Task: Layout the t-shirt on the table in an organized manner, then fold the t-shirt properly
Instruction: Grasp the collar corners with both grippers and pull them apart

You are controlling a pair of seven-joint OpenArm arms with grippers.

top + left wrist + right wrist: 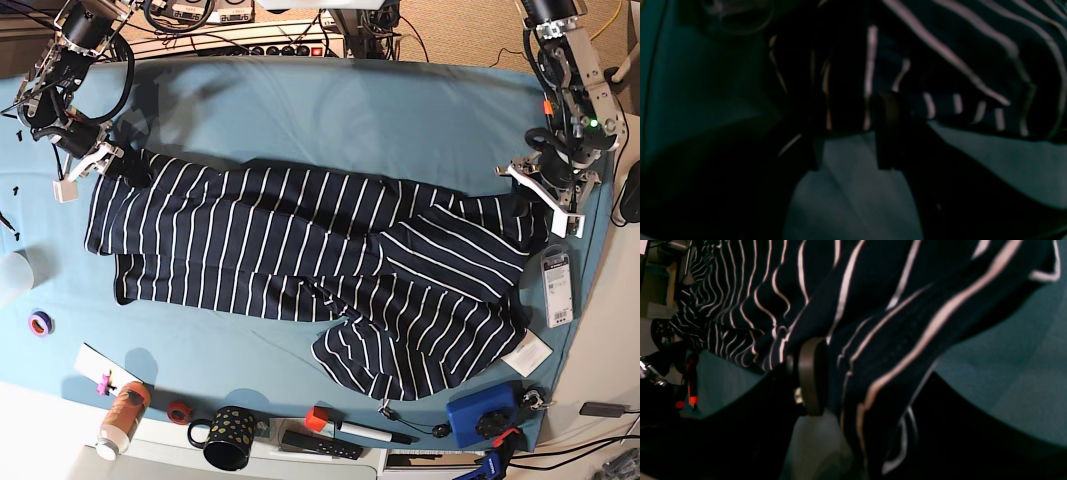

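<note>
Two part-open grippers at opposite ends of the t-shirt, left gripper at its right edge, right gripper around its far-left corner, shirt lying stretched across the table.

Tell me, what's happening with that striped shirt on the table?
Two robot arms are spreading a t-shirt out on the table. The right gripper is part open at one end of the shirt, and the left gripper is part open at the opposite end; both wrist views show fabric between the fingers. The shirt lies stretched across the table but is not flat yet: the part near the left gripper is bunched and twisted, with a flap hanging toward the near edge. No folding has begun.
</note>
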